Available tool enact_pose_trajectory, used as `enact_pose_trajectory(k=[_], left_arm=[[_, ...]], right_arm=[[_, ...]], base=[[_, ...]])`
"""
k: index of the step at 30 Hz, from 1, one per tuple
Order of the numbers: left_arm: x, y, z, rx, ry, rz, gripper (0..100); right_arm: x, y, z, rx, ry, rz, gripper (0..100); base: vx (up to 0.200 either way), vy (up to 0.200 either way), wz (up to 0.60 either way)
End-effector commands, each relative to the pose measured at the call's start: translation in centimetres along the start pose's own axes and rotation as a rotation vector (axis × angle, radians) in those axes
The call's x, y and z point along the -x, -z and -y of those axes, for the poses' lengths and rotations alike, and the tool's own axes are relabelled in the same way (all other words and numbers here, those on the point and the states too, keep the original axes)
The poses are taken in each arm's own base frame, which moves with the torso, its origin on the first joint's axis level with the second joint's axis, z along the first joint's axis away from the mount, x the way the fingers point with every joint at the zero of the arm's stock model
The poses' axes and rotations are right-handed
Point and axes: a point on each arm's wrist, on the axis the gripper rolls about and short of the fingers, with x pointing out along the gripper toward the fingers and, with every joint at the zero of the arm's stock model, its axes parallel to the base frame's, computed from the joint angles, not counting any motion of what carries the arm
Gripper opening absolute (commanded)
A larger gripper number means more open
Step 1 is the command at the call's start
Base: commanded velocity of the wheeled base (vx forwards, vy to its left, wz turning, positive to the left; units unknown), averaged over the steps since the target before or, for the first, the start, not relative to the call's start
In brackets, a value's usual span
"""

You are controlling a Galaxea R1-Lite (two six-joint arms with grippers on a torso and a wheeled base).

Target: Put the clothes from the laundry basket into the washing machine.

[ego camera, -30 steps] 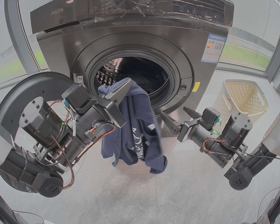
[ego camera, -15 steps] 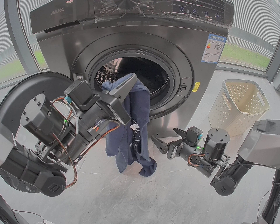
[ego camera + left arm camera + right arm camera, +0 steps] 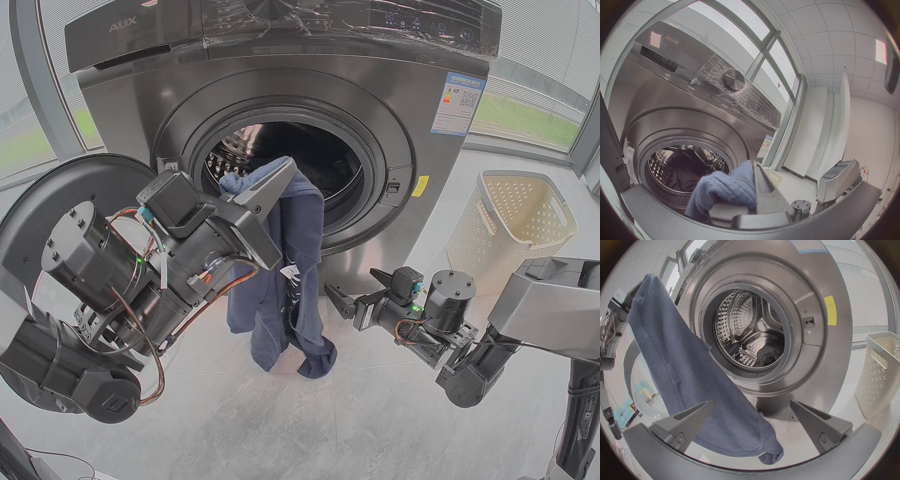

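A navy garment (image 3: 305, 240) dangles before the open mouth of the washing machine (image 3: 387, 106). Its top edge is pinched in the left gripper (image 3: 275, 178) and its hem hangs close to the floor. Low beside that hem, the right gripper (image 3: 351, 281) hovers with fingers spread. The laundry basket (image 3: 522, 176) stands to the machine's right. Loading looks to be in hand. The next move likely calls for gathering the trailing cloth so the whole piece clears the door rim.

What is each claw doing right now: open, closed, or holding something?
Left claw: closed, holding the navy blue garment.
Right claw: open, holding nothing.
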Motion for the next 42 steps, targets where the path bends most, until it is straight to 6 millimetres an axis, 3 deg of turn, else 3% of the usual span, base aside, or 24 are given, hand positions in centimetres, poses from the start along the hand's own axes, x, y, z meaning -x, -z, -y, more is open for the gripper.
enact_pose_trajectory(k=[1,7,11,16,27,35,42], left_arm=[[-0.1,0.0,0.0,0.001,0.003,0.0,0],[-0.2,0.0,0.0,0.004,0.037,0.001,0],[-0.2,-0.2,0.1,0.004,0.041,0.005,0],[-0.2,-0.3,0.3,0.007,0.045,0.006,0],[0.0,-0.8,1.1,0.017,0.067,0.018,0],[0.2,-1.2,1.6,0.019,0.082,0.025,0],[0.3,-1.7,1.7,0.018,0.085,0.037,0]], right_arm=[[-0.5,2.5,-0.7,0.003,-0.026,-0.056,100],[-0.2,2.8,-3.3,0.001,-0.103,-0.067,100],[-0.3,3.1,-4.0,0.003,-0.125,-0.071,100],[-1.3,3.9,-4.1,0.013,-0.139,-0.066,100],[-4.2,3.7,-4.0,0.013,-0.156,0.008,100],[-5.9,5.3,-3.4,0.016,-0.239,0.02,100],[-7.1,5.6,-3.4,0.016,-0.258,0.055,100]], base=[[0.0,0.0,0.0],[0.0,0.0,0.0],[0.0,0.0,0.0],[0.0,0.0,0.0],[0.0,0.0,0.0],[0.0,0.0,0.0],[0.0,0.0,0.0]])
